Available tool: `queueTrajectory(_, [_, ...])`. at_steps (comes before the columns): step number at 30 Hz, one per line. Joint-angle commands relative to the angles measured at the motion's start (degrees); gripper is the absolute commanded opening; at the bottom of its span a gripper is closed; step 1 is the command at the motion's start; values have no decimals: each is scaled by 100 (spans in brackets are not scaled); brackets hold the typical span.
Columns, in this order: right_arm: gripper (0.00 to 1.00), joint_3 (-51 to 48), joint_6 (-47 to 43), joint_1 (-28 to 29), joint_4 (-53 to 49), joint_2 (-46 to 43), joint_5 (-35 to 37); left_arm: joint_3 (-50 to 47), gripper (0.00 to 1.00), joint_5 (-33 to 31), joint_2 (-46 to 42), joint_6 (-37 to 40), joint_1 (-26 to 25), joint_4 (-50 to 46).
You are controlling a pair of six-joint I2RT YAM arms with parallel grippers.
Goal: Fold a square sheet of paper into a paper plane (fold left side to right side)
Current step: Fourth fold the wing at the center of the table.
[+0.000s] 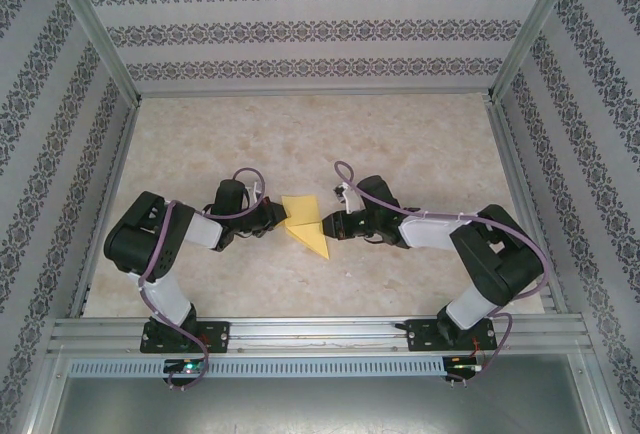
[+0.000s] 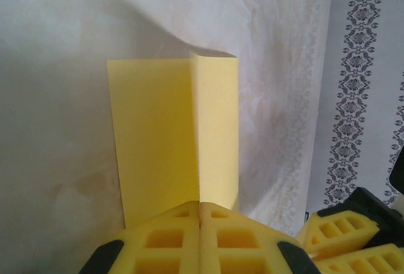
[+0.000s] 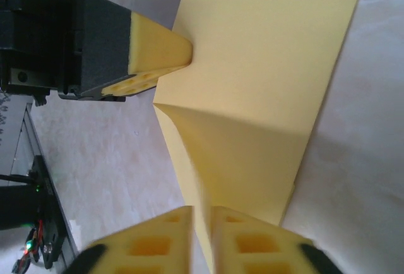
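Note:
The square sheet of paper (image 1: 305, 224) is yellow and partly folded, lying in the middle of the marbled table. It sits between my two grippers. My left gripper (image 1: 281, 216) meets its left edge and is shut on it. In the left wrist view the sheet (image 2: 170, 141) rises from the closed jaws of the left gripper (image 2: 200, 206) with a vertical crease. My right gripper (image 1: 327, 224) is at the sheet's right edge. Its jaws stand slightly apart on the right gripper (image 3: 202, 214), with a raised flap of the paper (image 3: 265, 65) running into the narrow gap.
Patterned walls (image 1: 320, 29) and aluminium frame posts enclose the table (image 1: 420, 144) on three sides. A metal rail (image 1: 320, 332) with both arm bases runs along the near edge. Bare tabletop lies beyond the sheet and to both sides.

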Motion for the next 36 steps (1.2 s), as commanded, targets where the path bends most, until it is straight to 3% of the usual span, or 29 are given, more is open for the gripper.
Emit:
queueTrajectory(1, [30,17,-161,-59,-457,-458,430,24,4,13,-255,52,36,108])
queueTrajectory(4, [43,70,-343,-46,-1078,-932,980,42,4,-36,-459,112,-1,-195])
queueTrajectory(8, [53,268,-573,214,-2079,-1593,1991,113,4,-132,-756,257,-69,-687])
queueTrajectory(14, [60,766,-619,1409,-3019,-1683,3584,264,4,-242,-1015,363,-178,-1235])
queueTrajectory(23, [61,1830,-310,2788,-3429,-64,4910,401,4,-311,-1223,388,-242,-1575])
queueTrajectory(36, [50,2500,-117,3113,-3722,1047,5570,431,4,-303,-1229,352,-272,-1648])
